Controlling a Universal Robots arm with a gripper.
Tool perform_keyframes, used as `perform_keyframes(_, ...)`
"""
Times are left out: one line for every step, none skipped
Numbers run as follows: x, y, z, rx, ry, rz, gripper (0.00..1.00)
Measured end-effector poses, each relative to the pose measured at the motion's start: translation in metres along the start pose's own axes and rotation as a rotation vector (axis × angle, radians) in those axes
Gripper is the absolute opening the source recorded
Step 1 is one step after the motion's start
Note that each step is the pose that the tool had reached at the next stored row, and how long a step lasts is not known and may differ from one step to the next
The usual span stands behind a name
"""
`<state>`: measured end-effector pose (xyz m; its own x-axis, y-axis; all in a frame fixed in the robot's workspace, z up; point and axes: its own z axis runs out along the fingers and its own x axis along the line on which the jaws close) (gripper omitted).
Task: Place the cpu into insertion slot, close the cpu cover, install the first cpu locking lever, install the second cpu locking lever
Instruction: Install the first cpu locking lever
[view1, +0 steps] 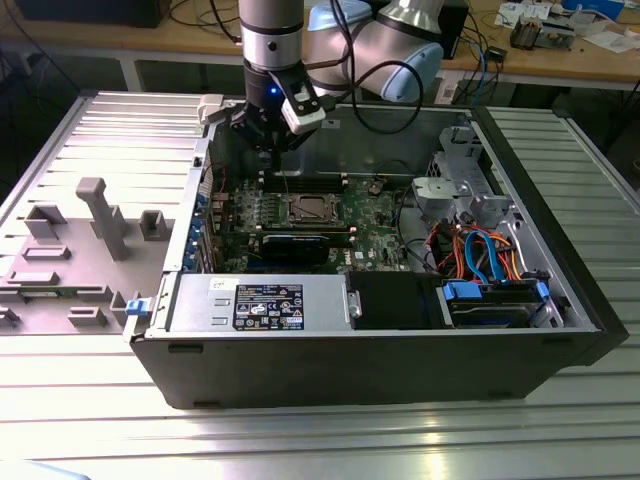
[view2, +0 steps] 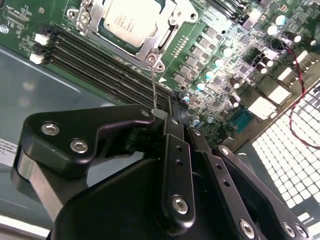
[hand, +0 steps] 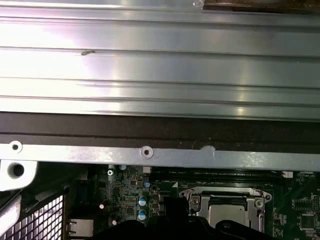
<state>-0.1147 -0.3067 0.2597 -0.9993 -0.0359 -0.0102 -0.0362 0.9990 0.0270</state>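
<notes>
Open PC case on ribbed metal bench: we see gripper (view1: 268, 140), fingers closed w/ nothing held, hovering at 10 to 11 o'clock of the cpu (view1: 309, 210), seated under the cpu cover (view2: 159, 44).

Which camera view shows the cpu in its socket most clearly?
The second wrist view: the cpu lies close, its silver top framed by the cpu cover. In the first wrist view, the cpu is partly hidden at the picture's edge by a dark part of the arm. The exterior view shows the cpu small, beneath the gripper.

Arm vertical, fingers (view2: 172, 120) pressed together
</notes>
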Motion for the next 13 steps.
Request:
perform_keyframes(-0.0006,0.0003,0.0001,0.0,0.0,0.0,0.11)
perform_keyframes(-0.0016,0.0008,0.0004,0.0001,0.0001,0.0,0.11)
perform_keyframes(-0.0021,0.0011,0.0006,-0.0001,-0.0001,0.0,0.11)
perform_keyframes(-0.0026,0.0014,0.0008,-0.0001,-0.0001,0.0,0.11)
perform_keyframes(-0.0033,0.0017,0.0011,0.0,0.0,0.0,0.11)
perform_keyframes(-0.0037,0.002,0.0013,-0.0001,0.0,0.0,0.11)
perform_keyframes(-0.0041,0.0023,0.0015,0.0,0.0,0.0,0.11)
perform_keyframes(-0.0049,0.0027,0.0018,0.0,0.0001,0.0,0.11)
perform_keyframes(-0.0055,0.0029,0.0019,0.0,0.0001,0.0,0.11)
perform_keyframes(-0.0062,0.0033,0.0022,0.0001,0.0001,0.0,0.11)
perform_keyframes(-0.0067,0.0036,0.0023,0.0001,0.0001,0.0,0.11)
perform_keyframes(-0.0072,0.0038,0.0025,0.0,0.0,0.0,0.11)
perform_keyframes(-0.0078,0.0042,0.0027,0.0,0.0001,0.0,0.11)
